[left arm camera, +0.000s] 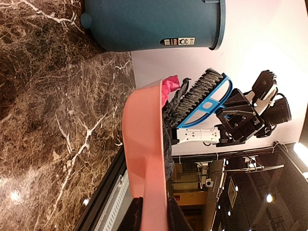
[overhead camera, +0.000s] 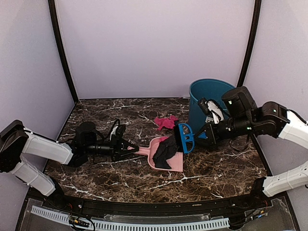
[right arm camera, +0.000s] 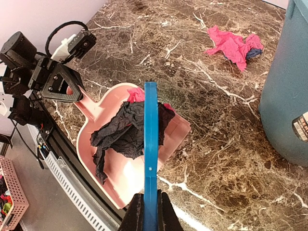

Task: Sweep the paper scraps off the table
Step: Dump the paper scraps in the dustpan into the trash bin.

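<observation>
- In the top view, your left gripper (overhead camera: 131, 148) sits left of centre, clenched on the handle of the pink dustpan (overhead camera: 177, 164). The pan is held above the table (overhead camera: 120, 180) at mid-frame.
- A black paper scrap (overhead camera: 166, 150) is heaped in the pan. The pink paper scraps (overhead camera: 166, 121) lie on the marble just above it, near the teal bin (overhead camera: 209, 94) at upper right.
- Your right gripper (overhead camera: 204, 134) reaches in from the right, grasping the blue brush (overhead camera: 185, 137). The brush head meets the black paper scrap at the pan's right side.
- In the left wrist view, the dustpan (left arm camera: 144, 139) rises edge-on from bottom centre, with your left gripper (left arm camera: 154, 209) pinched on its handle at the bottom edge.
- At the pan's far end you see the black paper scrap (left arm camera: 168, 144) and a pink piece (left arm camera: 169, 86), with the brush (left arm camera: 204, 98) bristles against them.
- Your right gripper (left arm camera: 226, 130) holds the brush handle at right of centre. The bin (left arm camera: 154, 24) stands on the table (left arm camera: 48, 96) along the top edge.
- In the right wrist view, the brush (right arm camera: 150, 134) runs up the centre as a thin blue bar, with your right gripper (right arm camera: 150, 211) clamped on it at the bottom edge.
- Beneath it the dustpan (right arm camera: 120, 180) holds the black paper scrap (right arm camera: 125, 134), with the pink piece (right arm camera: 136, 94) at its upper edge.
- Your left gripper (right arm camera: 67, 89) grips the pan handle at left.
- The pink paper scraps (right arm camera: 231, 45) lie on the table (right arm camera: 216, 144) at upper right, apart from the pan and beside the bin (right arm camera: 288, 96).
</observation>
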